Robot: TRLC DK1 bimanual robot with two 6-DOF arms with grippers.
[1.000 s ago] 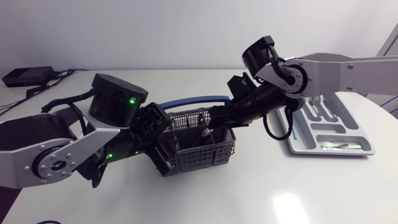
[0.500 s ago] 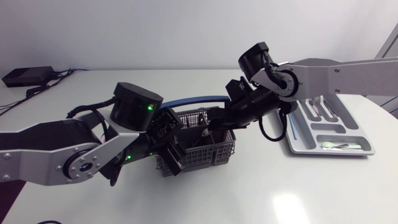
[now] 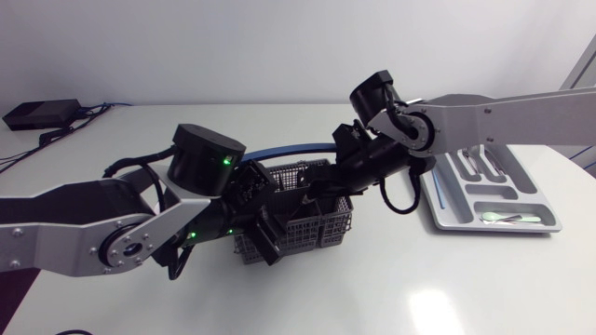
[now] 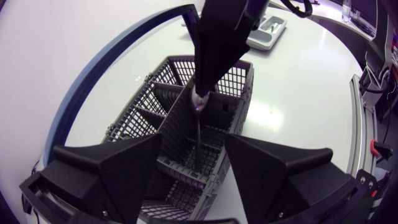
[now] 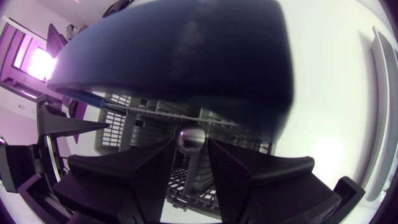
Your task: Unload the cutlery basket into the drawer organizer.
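The grey mesh cutlery basket stands mid-table, and its blue curved handle lies behind it. My right gripper reaches down into it from the right. It is part open around the round metal bowl of an upright spoon. The left wrist view shows that spoon standing in a middle compartment under the right gripper. My left gripper is at the basket's left end, open, with its wide fingers on either side of the basket. The drawer organizer lies at the right.
The organizer holds forks in a far slot and a pale green spoon in its near slot. A black box with cables sits at the far left corner. The table's curved edge runs close behind the organizer.
My left arm has swung right and brought its gripper up to the basket's end. The right gripper has shifted slightly left and lower toward the spoon's bowl.
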